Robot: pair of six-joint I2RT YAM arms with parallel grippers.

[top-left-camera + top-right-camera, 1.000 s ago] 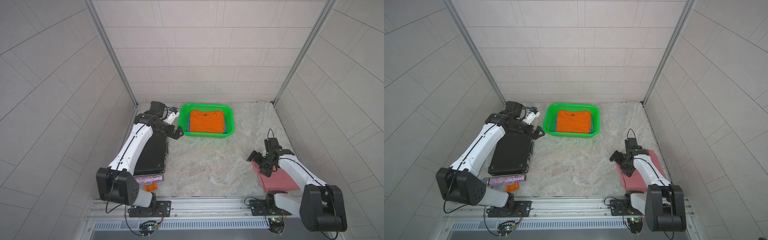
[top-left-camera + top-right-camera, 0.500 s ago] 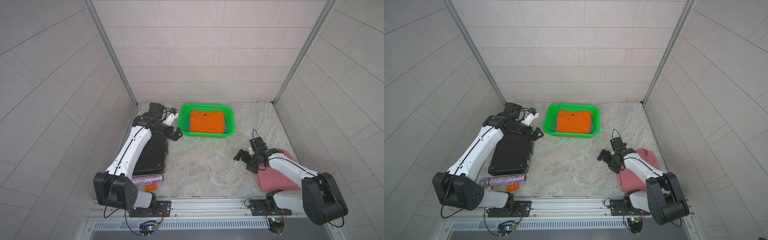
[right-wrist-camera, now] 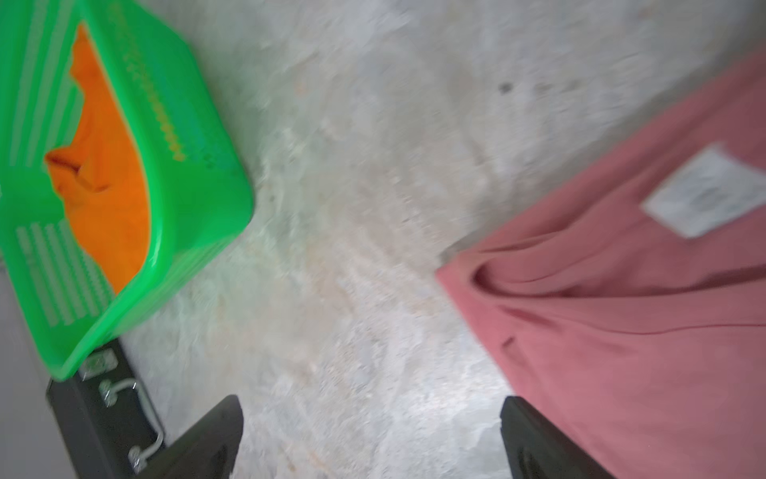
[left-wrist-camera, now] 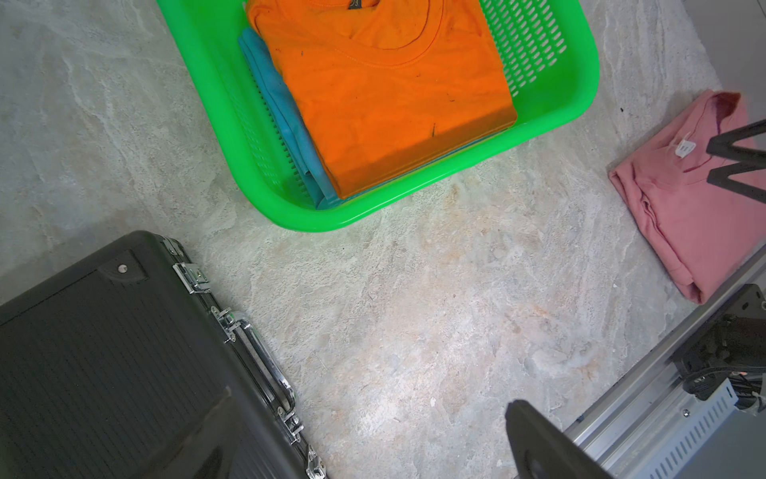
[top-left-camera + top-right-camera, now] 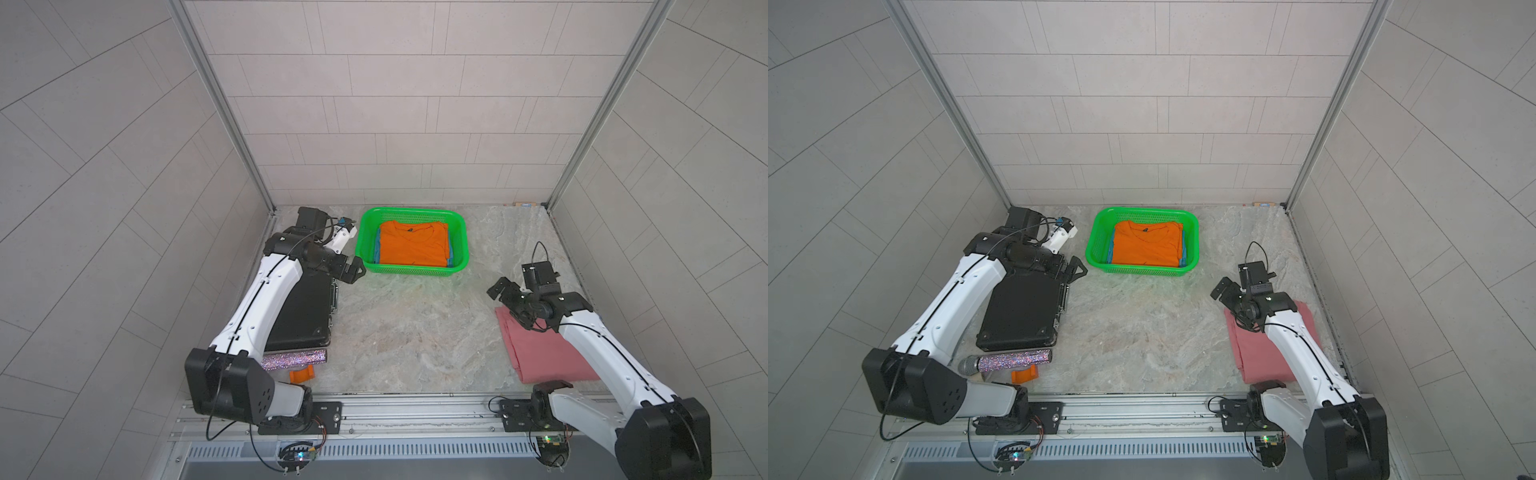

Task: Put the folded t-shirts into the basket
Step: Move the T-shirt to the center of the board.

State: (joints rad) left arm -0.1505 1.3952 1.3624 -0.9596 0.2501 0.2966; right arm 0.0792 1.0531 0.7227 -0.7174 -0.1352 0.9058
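Right gripper (image 5: 509, 305), released, has drawn back over the pink tee (image 5: 536, 353) far corner; left gripper (image 5: 351, 272) also released; blue tee (image 4: 286, 120) mostly hidden beneath orange tee (image 5: 413, 245).

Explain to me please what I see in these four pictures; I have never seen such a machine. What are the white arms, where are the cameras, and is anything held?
These are two white robot arms fixed to a rail in front of the table, each ending in a two-finger gripper. Two pictures come from two cameras overhead, two from cameras on the wrists. On the table stands a green basket holding an orange t-shirt on top of a blue t-shirt. A pink t-shirt lies folded outside it, partly beneath the right arm. Near the left arm lie a black case, a glittery microphone and a small orange plastic piece. The left gripper and the right gripper are both open and empty.
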